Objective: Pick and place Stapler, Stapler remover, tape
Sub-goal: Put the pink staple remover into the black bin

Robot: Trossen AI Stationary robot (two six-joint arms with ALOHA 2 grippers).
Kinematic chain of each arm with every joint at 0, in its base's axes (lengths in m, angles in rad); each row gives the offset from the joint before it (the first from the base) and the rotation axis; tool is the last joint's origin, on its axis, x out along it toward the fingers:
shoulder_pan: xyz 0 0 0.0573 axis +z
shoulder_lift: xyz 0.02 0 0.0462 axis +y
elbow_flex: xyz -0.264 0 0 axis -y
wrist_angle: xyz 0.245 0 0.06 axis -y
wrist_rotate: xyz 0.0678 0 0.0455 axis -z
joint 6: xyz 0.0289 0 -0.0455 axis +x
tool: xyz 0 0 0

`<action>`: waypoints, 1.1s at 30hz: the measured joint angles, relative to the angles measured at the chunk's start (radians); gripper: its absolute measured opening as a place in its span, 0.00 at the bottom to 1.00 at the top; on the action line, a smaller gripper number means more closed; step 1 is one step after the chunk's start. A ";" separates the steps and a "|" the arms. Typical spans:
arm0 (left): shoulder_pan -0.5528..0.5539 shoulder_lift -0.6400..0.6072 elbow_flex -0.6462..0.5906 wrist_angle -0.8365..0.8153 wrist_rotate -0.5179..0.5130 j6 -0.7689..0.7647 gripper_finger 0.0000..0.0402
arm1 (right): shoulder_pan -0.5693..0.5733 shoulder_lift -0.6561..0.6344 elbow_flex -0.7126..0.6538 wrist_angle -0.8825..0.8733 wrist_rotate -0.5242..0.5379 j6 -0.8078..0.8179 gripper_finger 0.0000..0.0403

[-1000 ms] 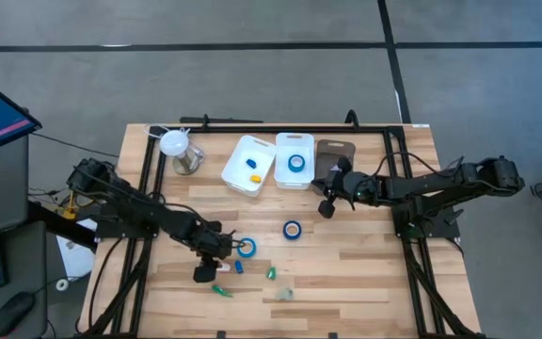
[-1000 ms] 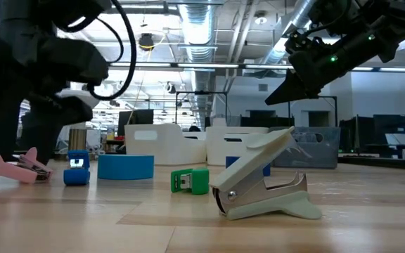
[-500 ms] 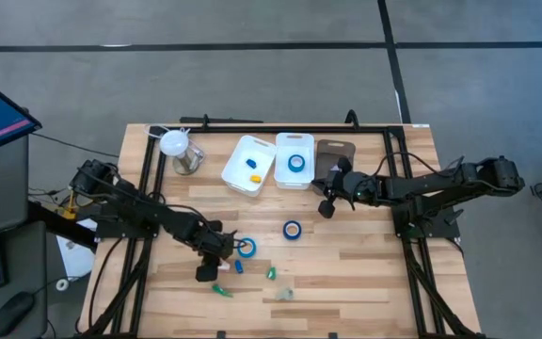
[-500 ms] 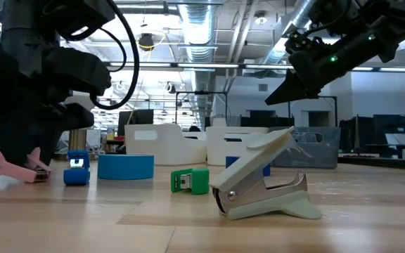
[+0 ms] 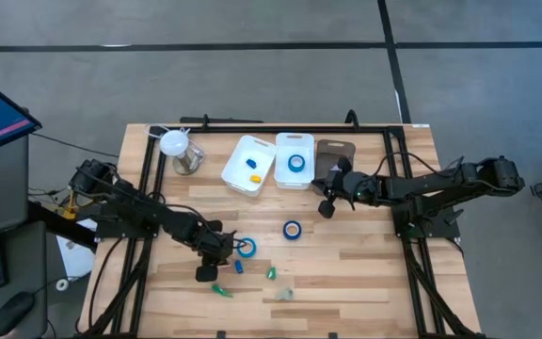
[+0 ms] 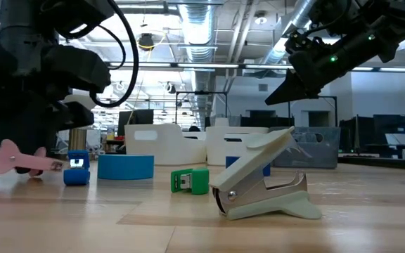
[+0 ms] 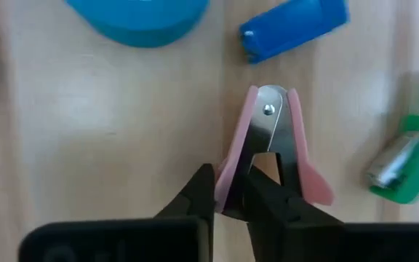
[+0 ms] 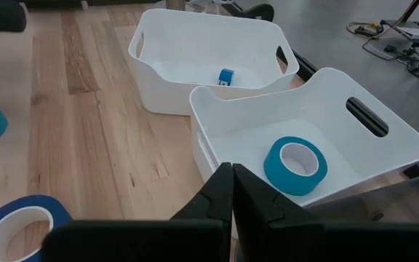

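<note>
A: The left gripper (image 7: 230,191) is pinching one pink wing of the staple remover (image 7: 271,149), jaws narrowed onto it. In the low view the remover (image 6: 21,160) is looking tilted, barely clear of the table (image 5: 346,273).

B: Then the grip is looking risky. It is holding a thin plastic edge, off to one side, so I'd judge the remover could be swivelling or slipping out during the carry.

A: And the surroundings?

B: A blue stapler (image 7: 293,28) and a green one (image 7: 402,160) are lying just beside it, and a blue tape roll (image 7: 138,18) is sitting near. A swing could be knocking any of them.

A: Materials?

B: Smooth pink plastic over shiny metal claws; the table is pale wood grain. Another tape (image 8: 294,166), a glossy ring with a pale core, is lying in the nearer white bin (image 8: 355,156).

A: The right gripper (image 8: 233,191)?

B: It is hovering beside that bin, fingers pressed together, holding nothing.
</note>
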 joint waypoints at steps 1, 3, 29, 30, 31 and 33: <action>0.001 -0.011 -0.001 -0.002 -0.019 -0.006 0.11 | 0.000 0.000 0.000 0.000 0.000 0.000 0.00; 0.007 -0.049 -0.001 -0.002 -0.062 -0.006 0.13 | 0.000 0.000 0.000 0.000 0.000 0.000 0.00; 0.406 -0.622 0.001 0.164 -0.506 0.565 0.10 | 0.011 -0.022 0.000 0.001 0.000 -0.004 0.00; 0.418 -0.628 0.001 0.169 -0.506 0.570 0.09 | 0.016 -0.033 0.000 0.000 0.001 -0.011 0.00; 0.431 -0.635 0.001 0.169 -0.505 0.570 0.09 | 0.023 -0.047 0.000 0.000 0.001 -0.020 0.00; 0.453 -0.645 0.001 0.171 -0.506 0.570 0.08 | 0.040 -0.081 0.000 0.002 0.001 -0.034 0.00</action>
